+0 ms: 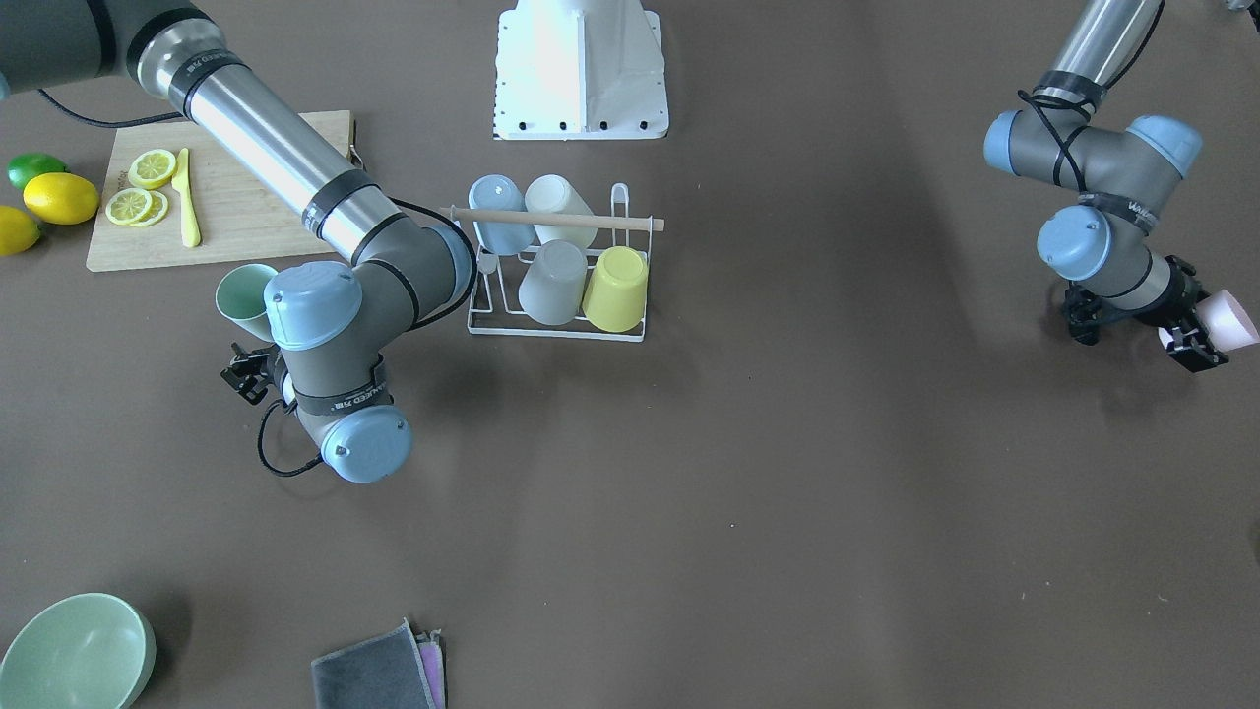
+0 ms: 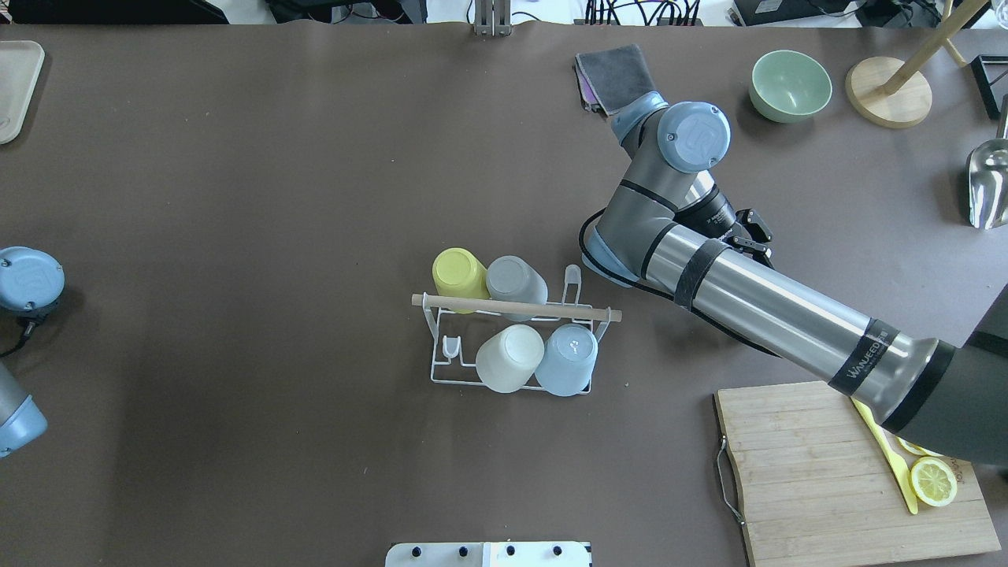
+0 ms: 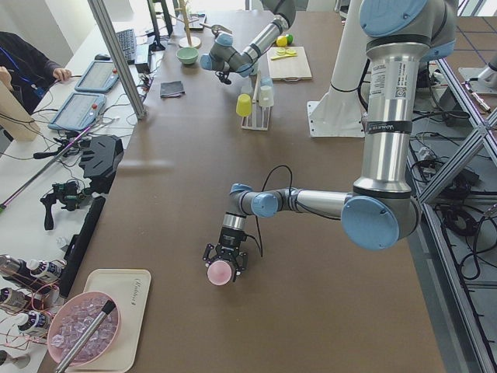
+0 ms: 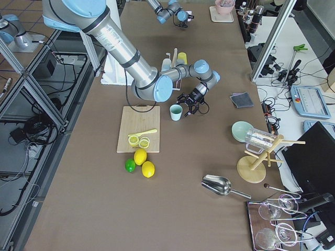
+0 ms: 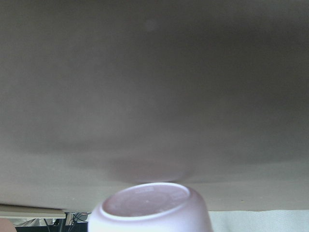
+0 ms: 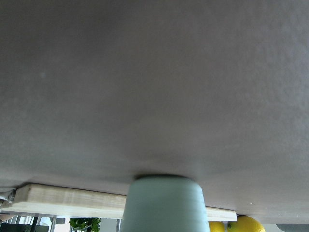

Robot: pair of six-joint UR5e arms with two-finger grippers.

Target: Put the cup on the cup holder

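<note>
The cup holder (image 1: pixel 556 220) is a white wire rack with a wooden rod, mid-table, also in the overhead view (image 2: pixel 516 308). It holds blue, cream, grey and yellow cups upside down. My left gripper (image 1: pixel 1203 340) is open and starting to close on a pink cup (image 1: pixel 1234 323), low over the table, far from the rack. A green cup (image 1: pixel 242 298) stands upright on the table beside the cutting board. My right gripper (image 1: pixel 248 372) is right at it. It is open, so it does not grip the cup. The right wrist view shows the green cup (image 6: pixel 163 205) close and centred.
A wooden cutting board (image 1: pixel 246 222) with lemon slices and a yellow knife lies behind the green cup, with lemons and a lime (image 1: pixel 59 197) beside it. A green bowl (image 1: pixel 77 652) and a grey cloth (image 1: pixel 374 675) lie at the operators' edge. The white robot base (image 1: pixel 581 69) stands behind the rack.
</note>
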